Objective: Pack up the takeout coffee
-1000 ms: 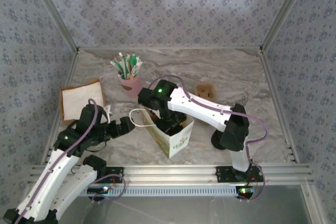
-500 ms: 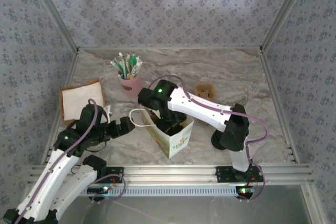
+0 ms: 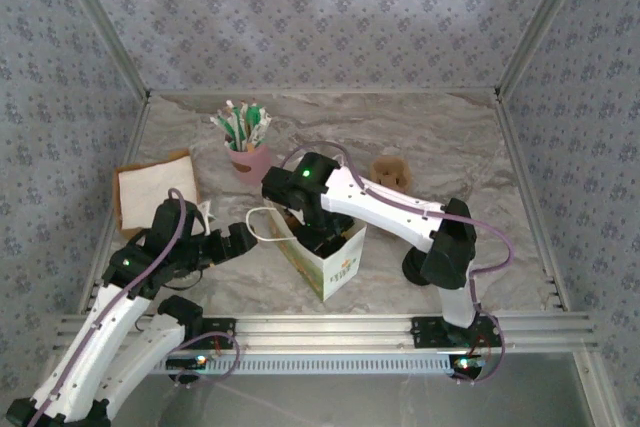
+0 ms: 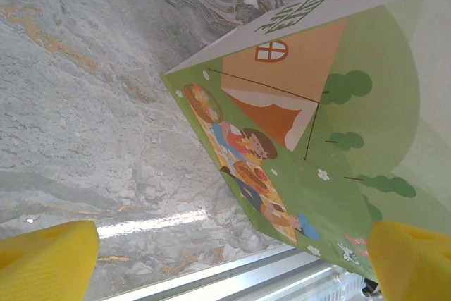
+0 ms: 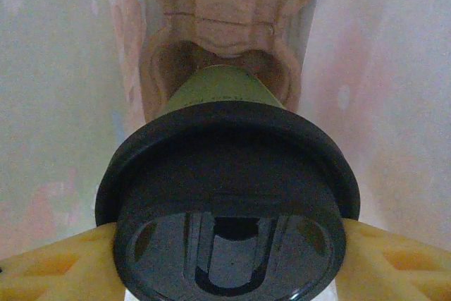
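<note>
The right gripper [image 5: 225, 262] is reaching down into the white bag [image 3: 330, 259]. Its 2 yellow fingers [image 5: 49, 269] are clamping the black-lidded takeout coffee [image 5: 225, 181] from either side. The coffee is sitting inside the bag, between its pale walls. The left gripper [image 4: 225, 262] is hovering just beside the bag's printed side, with its jaws spread wide and gripping nothing. Beyond the bag, a pink cup of sachets [image 3: 248, 155] is standing on the marble table [image 3: 450, 137].
</note>
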